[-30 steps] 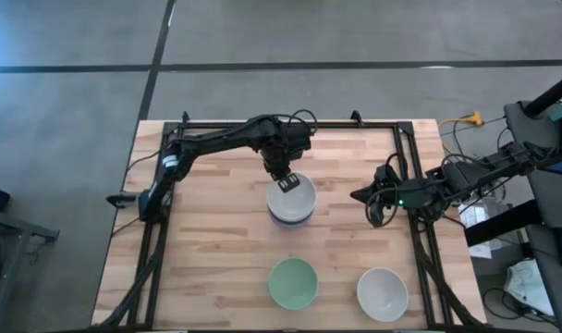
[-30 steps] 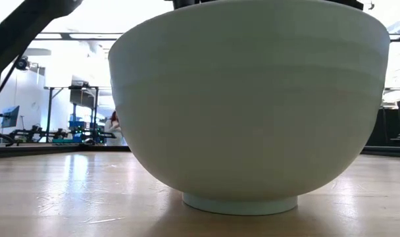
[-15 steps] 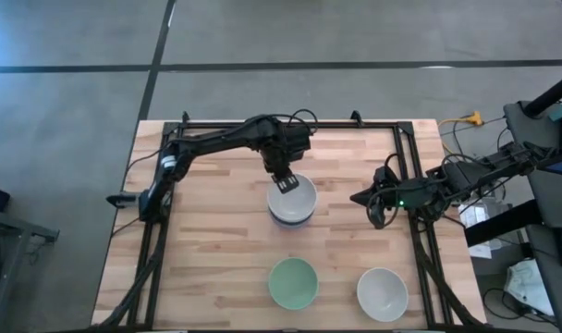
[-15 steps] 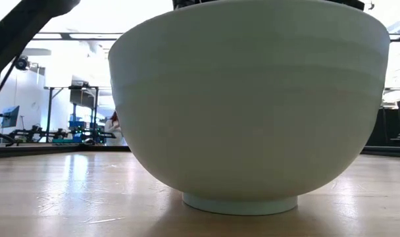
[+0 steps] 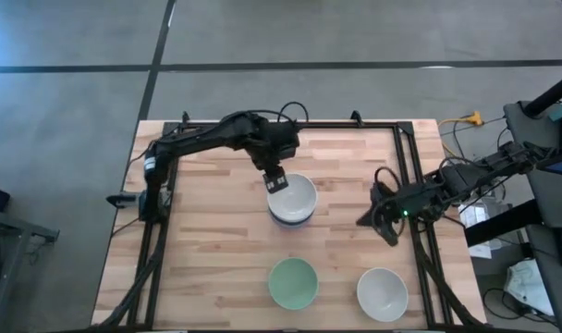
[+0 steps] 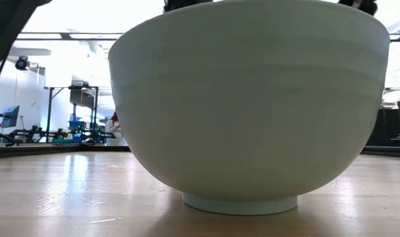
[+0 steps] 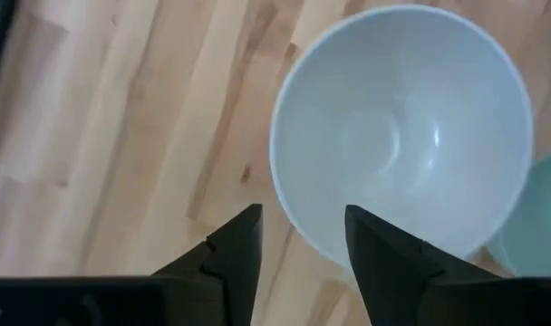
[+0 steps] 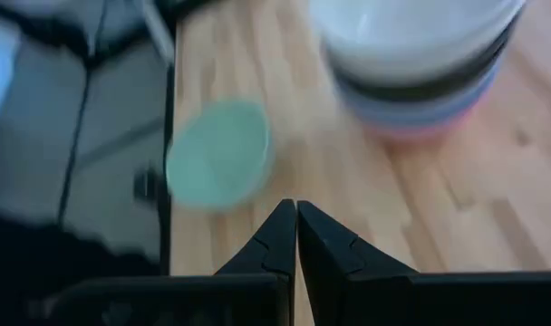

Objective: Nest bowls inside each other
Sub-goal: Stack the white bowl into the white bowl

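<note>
A stack of nested bowls stands mid-table, a white bowl on top; black, lavender and pink rims show under it in the right wrist view. My left gripper hangs open just above the top bowl's far-left rim, its fingers either side of the rim line and clear of it. A mint green bowl and a white bowl stand apart near the front edge. The mint bowl fills the low view. My right gripper is shut, right of the stack.
A black frame rail runs along the table's right side, close to my right arm. Bare wood lies left of the stack and of the mint green bowl.
My left gripper has opened and let go of the top white bowl's rim, then drawn up and a little toward the table's far left. The bowl stays seated in the stack. My right gripper, still shut, has shifted toward the near edge.
</note>
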Controlling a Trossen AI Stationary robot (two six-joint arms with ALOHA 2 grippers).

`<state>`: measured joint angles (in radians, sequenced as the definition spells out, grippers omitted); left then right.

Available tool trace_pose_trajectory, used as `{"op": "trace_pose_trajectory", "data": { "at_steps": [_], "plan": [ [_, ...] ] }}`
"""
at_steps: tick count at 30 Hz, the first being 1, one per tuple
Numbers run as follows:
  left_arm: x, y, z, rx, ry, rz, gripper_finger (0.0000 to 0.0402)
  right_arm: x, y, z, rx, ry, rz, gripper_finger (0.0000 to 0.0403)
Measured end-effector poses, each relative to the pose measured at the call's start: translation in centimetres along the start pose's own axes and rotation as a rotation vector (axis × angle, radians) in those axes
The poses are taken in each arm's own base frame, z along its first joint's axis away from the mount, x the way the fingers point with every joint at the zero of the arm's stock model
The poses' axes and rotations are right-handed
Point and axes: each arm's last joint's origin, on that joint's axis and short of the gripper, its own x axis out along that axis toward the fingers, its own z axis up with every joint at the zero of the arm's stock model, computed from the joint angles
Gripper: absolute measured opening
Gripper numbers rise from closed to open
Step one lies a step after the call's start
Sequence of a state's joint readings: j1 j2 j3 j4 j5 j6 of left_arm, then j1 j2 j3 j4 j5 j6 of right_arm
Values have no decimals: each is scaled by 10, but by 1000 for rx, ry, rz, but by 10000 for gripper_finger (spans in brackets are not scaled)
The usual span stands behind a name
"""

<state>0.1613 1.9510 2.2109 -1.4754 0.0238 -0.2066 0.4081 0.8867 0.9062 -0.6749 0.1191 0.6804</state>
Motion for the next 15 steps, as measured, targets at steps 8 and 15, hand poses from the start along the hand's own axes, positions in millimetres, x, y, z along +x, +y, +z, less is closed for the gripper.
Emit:
{"op": "trace_pose_trajectory", "data": {
  "at_steps": [8, 15],
  "plan": [
    [-24, -41, -33, 262, -31, -13, 144, 28, 4, -45, -137, 213, 129, 54],
    [-14, -74, -72, 337, -56, 16, 144, 58, 11, -78, -277, 367, 131, 161]
  ]
}}
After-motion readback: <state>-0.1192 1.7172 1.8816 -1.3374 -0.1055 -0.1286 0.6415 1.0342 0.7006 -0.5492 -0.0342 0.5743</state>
